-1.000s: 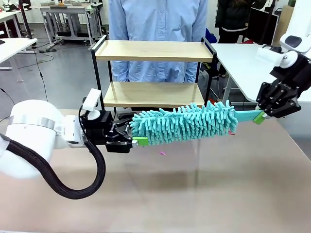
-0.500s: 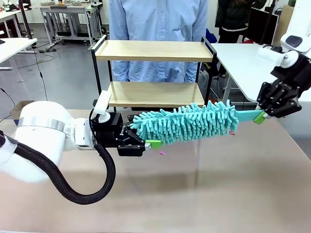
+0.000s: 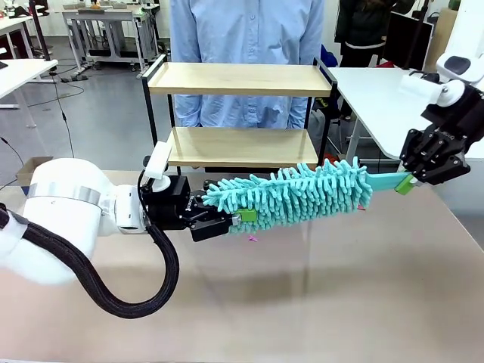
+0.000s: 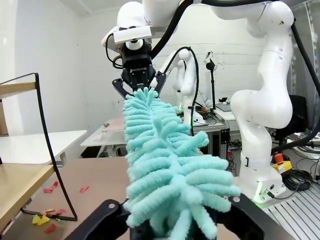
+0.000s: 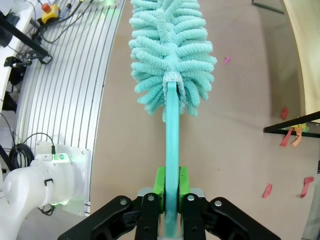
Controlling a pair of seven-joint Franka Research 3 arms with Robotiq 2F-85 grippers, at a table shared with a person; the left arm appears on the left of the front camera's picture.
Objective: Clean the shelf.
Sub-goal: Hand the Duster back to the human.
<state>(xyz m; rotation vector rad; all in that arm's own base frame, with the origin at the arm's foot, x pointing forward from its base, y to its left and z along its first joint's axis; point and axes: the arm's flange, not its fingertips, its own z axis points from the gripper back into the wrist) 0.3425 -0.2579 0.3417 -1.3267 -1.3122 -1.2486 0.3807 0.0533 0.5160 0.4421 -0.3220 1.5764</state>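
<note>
The shelf [image 3: 238,79], two light wooden boards in a black frame, stands at the table's far edge. In front of it a teal fluffy duster [image 3: 295,193] hangs level above the table. My right gripper [image 3: 408,181] is shut on its flat teal handle [image 5: 171,140], green pads on both sides. My left gripper [image 3: 238,214] is at the opposite end, its fingers closed around the fluffy tip [image 4: 160,150]. In the left wrist view the duster runs from my left gripper [image 4: 172,215] away to the right gripper [image 4: 137,85]. The shelf's lower board [image 4: 20,180] lies at the left.
A person in a light blue shirt [image 3: 242,30] stands behind the shelf. Small coloured paper scraps lie on the table [image 3: 252,238] and by the shelf's foot [image 4: 45,217] [image 5: 285,112]. A white table [image 3: 370,91] stands at the right.
My left arm has moved right along the table, and its fingers have come in around the duster's fluffy end. The right gripper and the handle have stayed put.
</note>
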